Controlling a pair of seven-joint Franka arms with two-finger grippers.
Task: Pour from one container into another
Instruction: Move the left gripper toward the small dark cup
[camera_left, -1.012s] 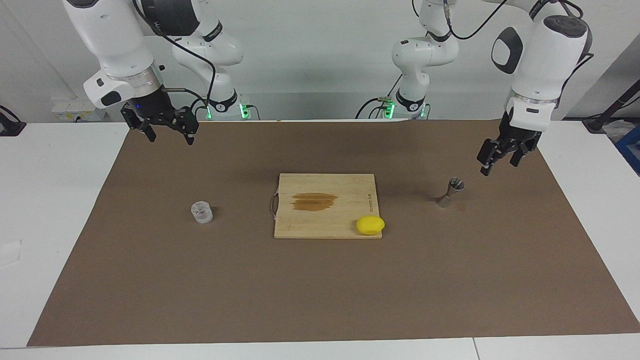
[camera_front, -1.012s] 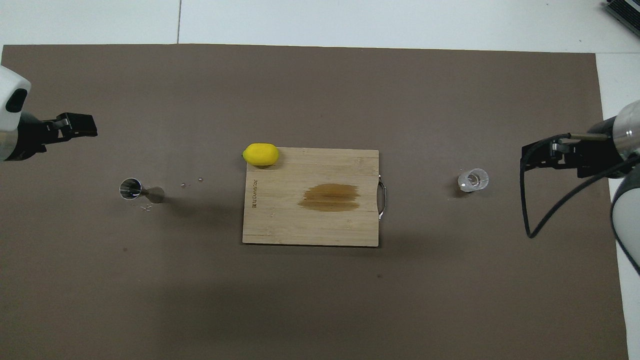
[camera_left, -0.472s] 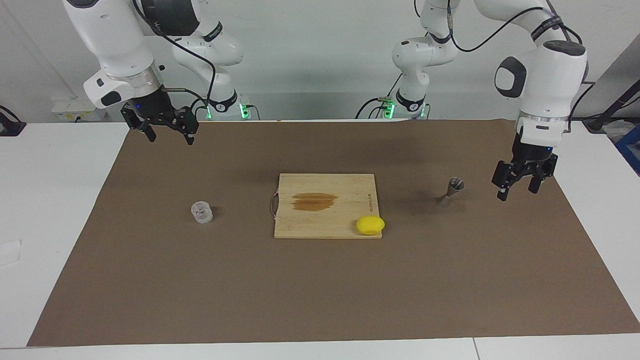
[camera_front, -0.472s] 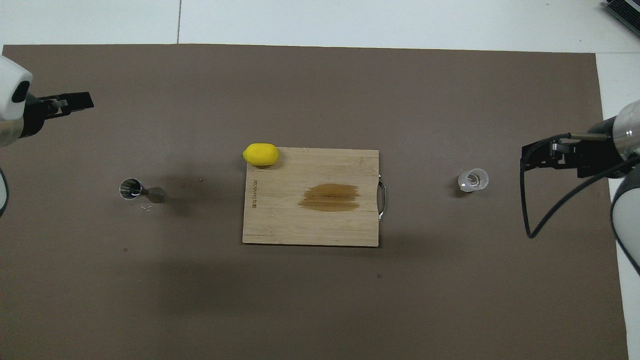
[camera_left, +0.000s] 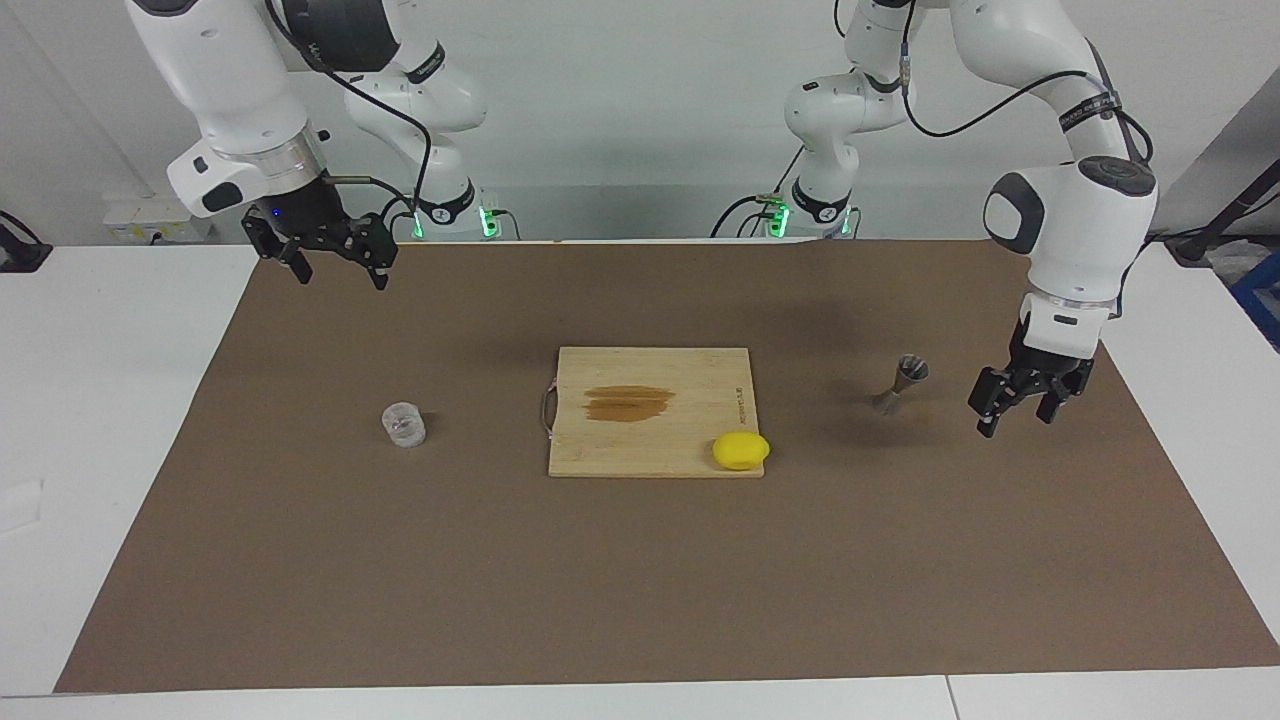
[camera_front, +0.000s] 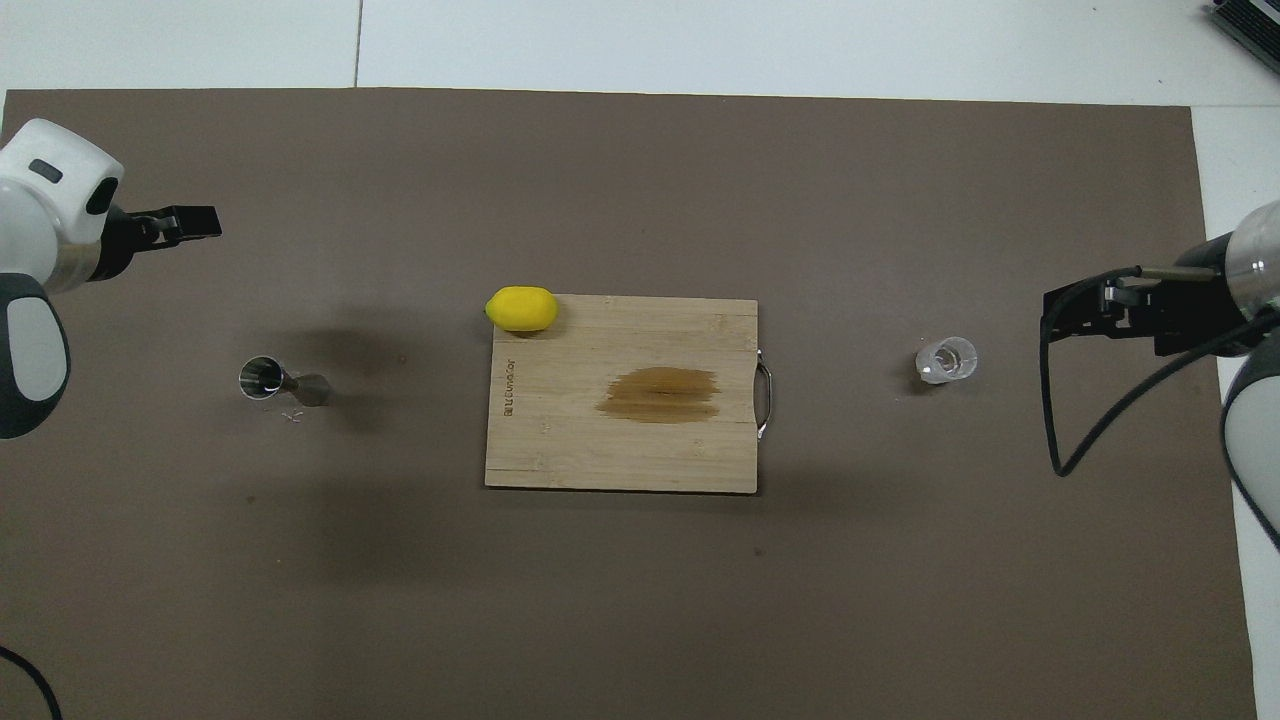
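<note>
The clear glass tumbler stands upright on the brown mat toward the right arm's end of the table. The metal hourglass jigger stands upright toward the left arm's end. My left gripper hangs open and raised over the mat, well away from the jigger and not touching. My right gripper is open and empty, raised over the mat's edge well clear of the tumbler.
A wooden cutting board with a dark stain lies in the middle of the mat. A yellow lemon rests at the board's corner, toward the jigger's side.
My left gripper has come down from higher up off to the jigger's side, still well above the mat, staying open. The right arm, tumbler and jigger have not moved.
</note>
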